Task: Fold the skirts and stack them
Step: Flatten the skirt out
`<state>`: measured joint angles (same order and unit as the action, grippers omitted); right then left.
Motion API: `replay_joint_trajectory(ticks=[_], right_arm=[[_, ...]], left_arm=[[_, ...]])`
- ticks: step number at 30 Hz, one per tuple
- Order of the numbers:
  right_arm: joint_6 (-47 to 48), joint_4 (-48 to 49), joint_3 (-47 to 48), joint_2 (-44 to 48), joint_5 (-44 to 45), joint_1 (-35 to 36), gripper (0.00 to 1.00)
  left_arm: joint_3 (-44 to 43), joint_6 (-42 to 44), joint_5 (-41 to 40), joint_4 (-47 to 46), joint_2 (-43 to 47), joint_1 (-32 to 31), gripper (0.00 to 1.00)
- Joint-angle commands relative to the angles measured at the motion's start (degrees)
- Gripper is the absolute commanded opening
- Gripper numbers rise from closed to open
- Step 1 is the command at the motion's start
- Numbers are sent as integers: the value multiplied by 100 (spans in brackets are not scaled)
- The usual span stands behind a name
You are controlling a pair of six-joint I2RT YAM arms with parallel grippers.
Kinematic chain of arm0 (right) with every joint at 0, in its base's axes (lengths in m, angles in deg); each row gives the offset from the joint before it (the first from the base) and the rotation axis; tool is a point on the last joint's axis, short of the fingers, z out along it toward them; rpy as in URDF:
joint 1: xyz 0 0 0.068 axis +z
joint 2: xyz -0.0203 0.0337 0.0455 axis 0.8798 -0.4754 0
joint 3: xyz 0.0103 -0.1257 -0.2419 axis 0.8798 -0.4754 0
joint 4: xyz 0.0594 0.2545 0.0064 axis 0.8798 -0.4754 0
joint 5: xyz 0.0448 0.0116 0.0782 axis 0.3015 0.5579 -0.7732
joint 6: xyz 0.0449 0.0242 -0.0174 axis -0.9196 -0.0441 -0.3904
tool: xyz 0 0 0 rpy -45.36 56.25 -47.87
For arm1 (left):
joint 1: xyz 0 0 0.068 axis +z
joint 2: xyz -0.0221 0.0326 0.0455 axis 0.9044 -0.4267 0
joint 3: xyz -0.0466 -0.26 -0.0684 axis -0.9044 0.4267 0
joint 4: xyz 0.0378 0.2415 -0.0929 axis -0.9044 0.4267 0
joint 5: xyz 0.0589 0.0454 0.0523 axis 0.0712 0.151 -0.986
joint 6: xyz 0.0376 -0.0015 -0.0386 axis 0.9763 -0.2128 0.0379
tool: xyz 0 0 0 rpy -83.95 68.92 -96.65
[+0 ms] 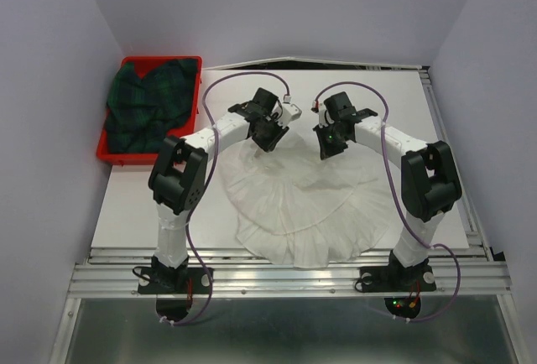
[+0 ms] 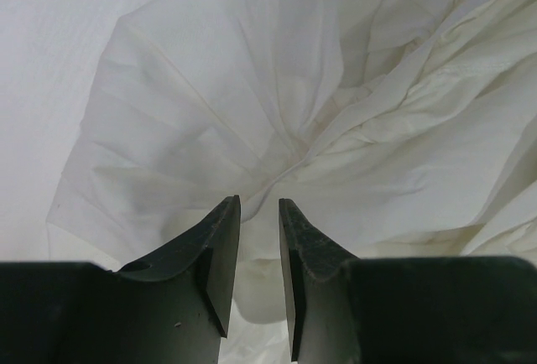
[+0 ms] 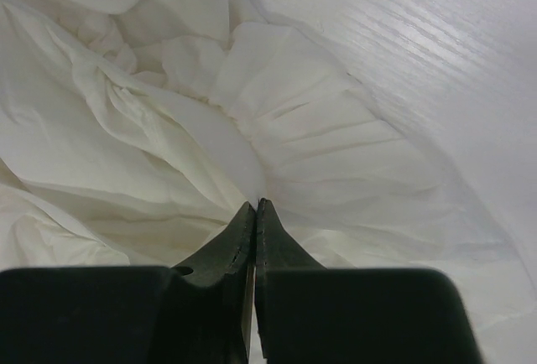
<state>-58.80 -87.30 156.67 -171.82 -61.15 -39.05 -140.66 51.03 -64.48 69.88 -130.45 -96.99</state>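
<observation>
A white tabletop (image 1: pixel 419 112) fills the lilac-walled cell. The white skirt (image 1: pixel 302 205) lies spread at its centre, waist at 12 o'clock, round hem at 6. The plaid skirt (image 1: pixel 147 108) sits bunched in the red tray (image 1: pixel 113 158) at 10 o'clock. Both hands meet the waist. The left hand (image 1: pixel 267 139) at 11 has its fingers apart over the cloth. The right hand (image 1: pixel 325 144) at 1 has them together, apparently pinching a fold.

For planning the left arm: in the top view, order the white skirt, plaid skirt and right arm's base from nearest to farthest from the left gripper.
1. white skirt, directly under the left gripper
2. plaid skirt, at the far left
3. right arm's base, near right
</observation>
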Motion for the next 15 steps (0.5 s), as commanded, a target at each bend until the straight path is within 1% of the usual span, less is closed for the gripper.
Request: replay_joint_trajectory(ticks=[1,10,15], right_arm=[[-21,-49,139,154,141,37,1],[-21,-48,183,136,132,37,1],[-21,-49,183,154,150,37,1]], left_arm=[[177,76,-183,-108,118,122,36],[414,172,-465,-214,171,201,36],[643,94,-526,-197,425,228,34]])
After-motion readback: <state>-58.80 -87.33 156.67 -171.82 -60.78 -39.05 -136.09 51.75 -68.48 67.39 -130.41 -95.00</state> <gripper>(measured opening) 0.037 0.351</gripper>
